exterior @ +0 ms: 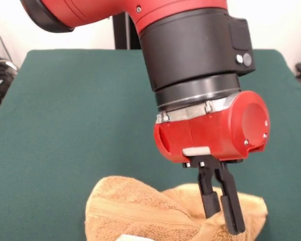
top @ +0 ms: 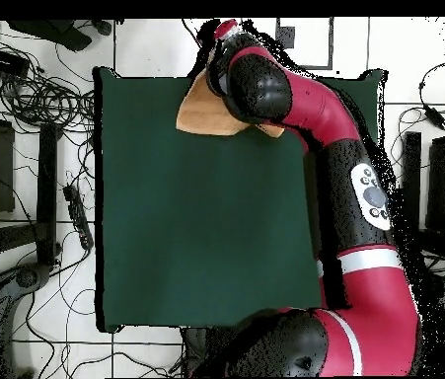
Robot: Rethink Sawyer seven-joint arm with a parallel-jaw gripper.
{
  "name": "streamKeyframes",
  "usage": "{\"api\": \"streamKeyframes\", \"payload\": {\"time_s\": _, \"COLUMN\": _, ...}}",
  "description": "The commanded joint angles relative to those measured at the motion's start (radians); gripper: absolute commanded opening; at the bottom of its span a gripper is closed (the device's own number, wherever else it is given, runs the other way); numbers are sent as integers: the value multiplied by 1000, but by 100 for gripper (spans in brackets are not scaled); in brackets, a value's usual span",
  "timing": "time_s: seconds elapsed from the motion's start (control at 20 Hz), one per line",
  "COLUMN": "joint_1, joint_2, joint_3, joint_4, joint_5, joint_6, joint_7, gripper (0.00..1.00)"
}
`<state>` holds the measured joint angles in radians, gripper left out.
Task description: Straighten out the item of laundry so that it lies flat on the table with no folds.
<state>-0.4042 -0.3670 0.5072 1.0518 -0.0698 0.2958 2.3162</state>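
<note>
**Front view: gripper raised, at lifted part of bunched towel at table edge**

Front view shows the arm [exterior: 190,55] coming in at a slant w/ the gripper [exterior: 221,213] well above the table, at the towel [exterior: 140,211]. Two black fingers [exterior: 232,203] sit close together, only a thin gap between them, tips at the cloth surface near the towel's right-hand part in this view. Fabric seems to be pinched between them; the tips are partly sunk in terry.

Towel is not flat: humped up, w/ a raised lump on the left and another fold on the right, one woven band [exterior: 135,213] running diagonally across the front face. Bottom of the towel is cut off by the frame edge.

Overhead view: towel [top: 206,109] lies at the table [top: 206,217] edge farthest from the robot base, approx mid-width, partly hidden under the wrist. Rest of the green cloth is bare.

Key relation: towel is directly under the gripper, bulk of it spreading to the left of the fingers in the front view. Free table surface lies toward the robot base, so any pull to spread the cloth prob. needs to go back that way, not outward over the edge. Risk: dragging the whole bundle instead of opening the fold.
</note>
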Motion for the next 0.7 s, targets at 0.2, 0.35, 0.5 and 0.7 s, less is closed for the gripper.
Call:
{"api": "streamKeyframes", "payload": {"time_s": 0.2, "joint_1": 70, "joint_2": -19, "joint_3": -1, "joint_4": 312, "joint_5": 213, "joint_6": -79, "joint_7": 394, "gripper": 0}}
{"api": "streamKeyframes", "payload": {"time_s": 0.35, "joint_1": 88, "joint_2": -28, "joint_3": -15, "joint_4": 353, "joint_5": 295, "joint_6": -30, "joint_7": 436, "gripper": 0}}
{"api": "streamKeyframes", "payload": {"time_s": 0.5, "joint_1": 115, "joint_2": -59, "joint_3": -39, "joint_4": 413, "joint_5": 362, "joint_6": 0, "joint_7": 482, "gripper": 0}}
{"api": "streamKeyframes", "payload": {"time_s": 0.7, "joint_1": 143, "joint_2": -104, "joint_3": -67, "joint_4": 498, "joint_5": 442, "joint_6": 27, "joint_7": 528, "gripper": 0}}
